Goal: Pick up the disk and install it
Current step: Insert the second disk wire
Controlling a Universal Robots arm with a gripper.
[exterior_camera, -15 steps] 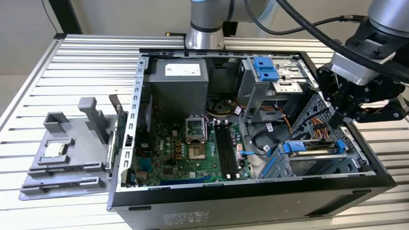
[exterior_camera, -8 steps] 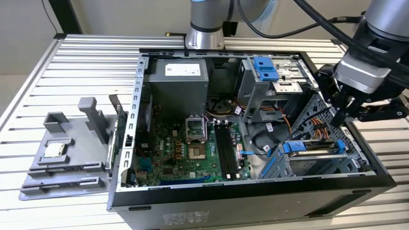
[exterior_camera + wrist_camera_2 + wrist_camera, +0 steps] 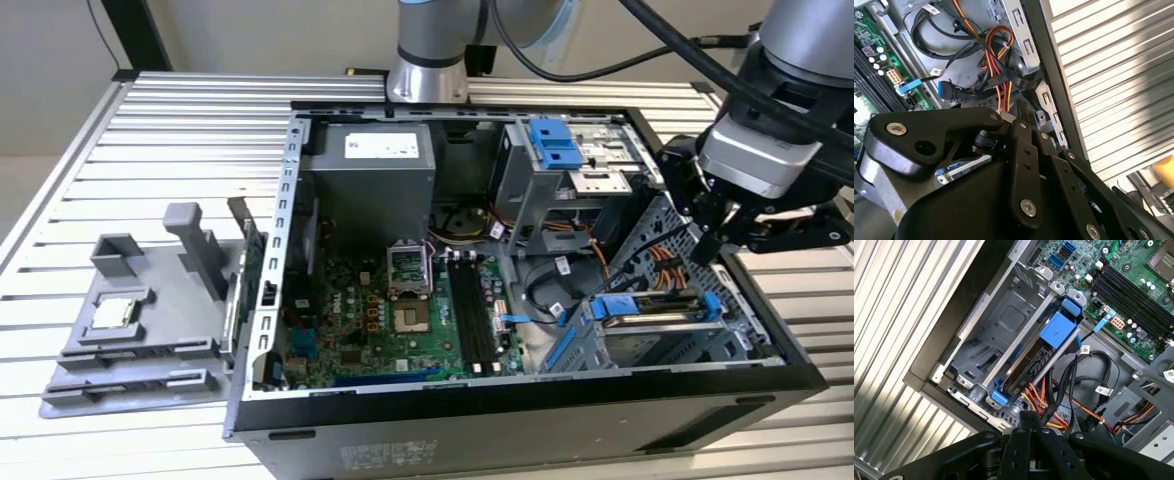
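Gripper [image 3: 1029, 420], apparently closed and empty, hovers above the drive cage [image 3: 1004, 325] in which the disk [image 3: 1036, 357] sits.

There's an open computer case [image 3: 534, 410] on a slatted table [image 3: 174, 120]. A fixture [image 3: 147, 330] sits just beside it on the exterior view's left, with a small chip [image 3: 111, 312] lying on it. Inside, the motherboard [image 3: 387, 300] lies flat on the case floor, power supply [image 3: 367, 175] behind it. On the exterior view's right, a drive cage [image 3: 587, 190] sits at the back, the disk [image 3: 650, 308] is in the near bay, and cables [image 3: 627, 265] run between them.
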